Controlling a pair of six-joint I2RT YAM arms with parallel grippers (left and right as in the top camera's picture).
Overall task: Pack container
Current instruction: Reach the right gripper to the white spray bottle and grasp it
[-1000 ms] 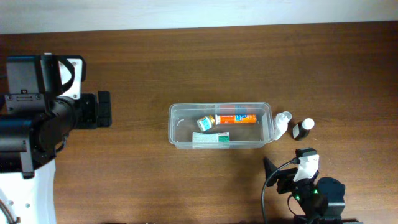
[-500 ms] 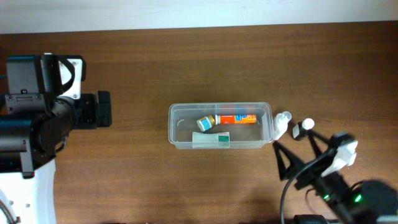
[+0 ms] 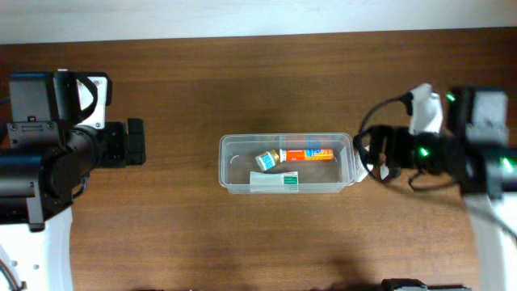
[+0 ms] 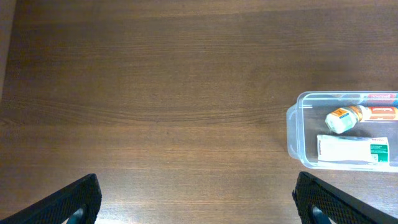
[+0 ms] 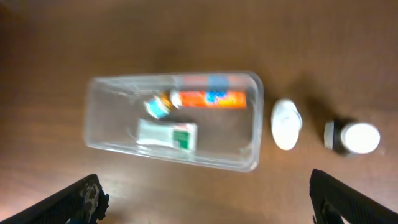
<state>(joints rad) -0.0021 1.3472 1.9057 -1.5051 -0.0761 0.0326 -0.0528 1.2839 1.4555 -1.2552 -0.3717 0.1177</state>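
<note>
The clear container (image 3: 226,171) stands mid-table. In it lie an orange tube (image 3: 308,153), a small bottle with a yellow-blue label (image 3: 266,160) and a white-green tube (image 3: 275,182). My right gripper (image 3: 373,152) is open and empty, just right of the container's right end. In the right wrist view the container (image 5: 112,121) lies ahead, with a white bottle (image 5: 286,123) and a dark bottle with a white cap (image 5: 352,138) on the table to its right. My left gripper (image 3: 134,142) is open and empty, well left of the container (image 4: 291,134).
The table is dark brown wood, with a pale wall strip along its far edge (image 3: 258,16). The left arm's base (image 3: 32,186) fills the left side. The right arm's body (image 3: 477,153) stretches to the right edge.
My right arm has swung from the table's front edge up to the right of the container, over the two loose bottles. The left arm and the container have not moved.
</note>
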